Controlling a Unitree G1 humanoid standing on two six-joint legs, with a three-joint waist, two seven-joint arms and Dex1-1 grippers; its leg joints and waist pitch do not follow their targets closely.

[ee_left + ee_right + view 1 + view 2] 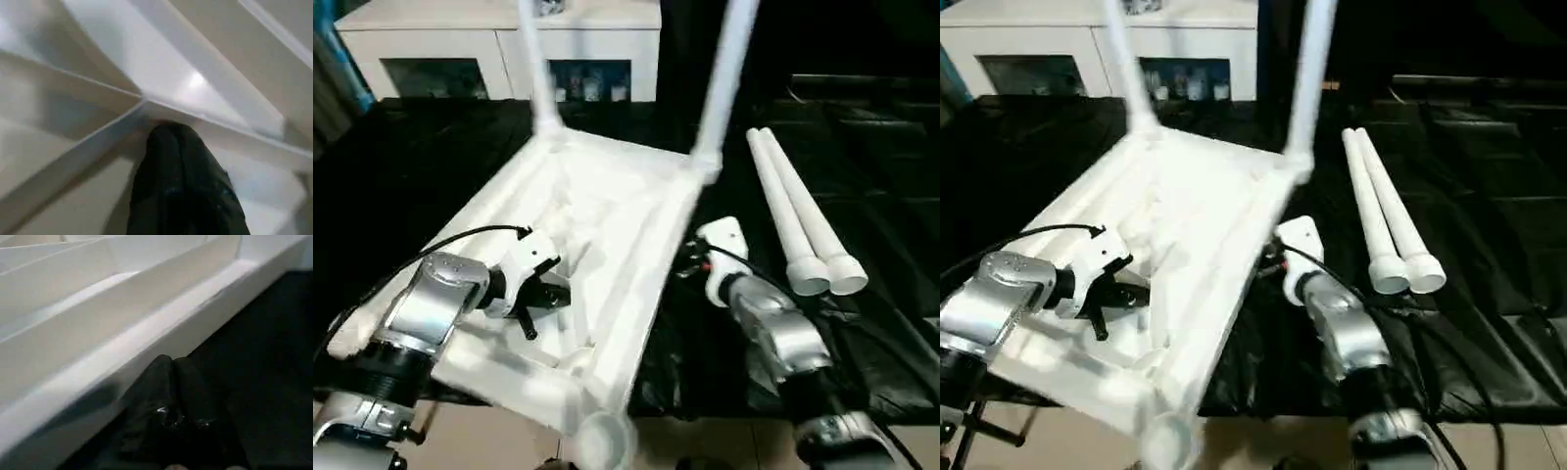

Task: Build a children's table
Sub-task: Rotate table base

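Observation:
The children's table top (607, 220) lies upside down and tilted on a black cloth, its ribbed underside facing up. Two white legs (540, 78) (724, 78) stand in its far corner sockets. Two loose legs (798, 220) lie side by side to the right of it. My left gripper (553, 294) is shut and sits inside the underside, its tip against a rib junction (142, 100). On the other side, my right gripper (171, 363) is shut, fingers together with nothing between them, touching the outer face of the top's right rim (146, 328).
A white cabinet (499, 44) with glass doors stands behind the table. The black cloth (881, 196) covers the work surface to the right and far side. The top's near corner socket (602, 436) hangs over the cloth's front edge above a beige floor.

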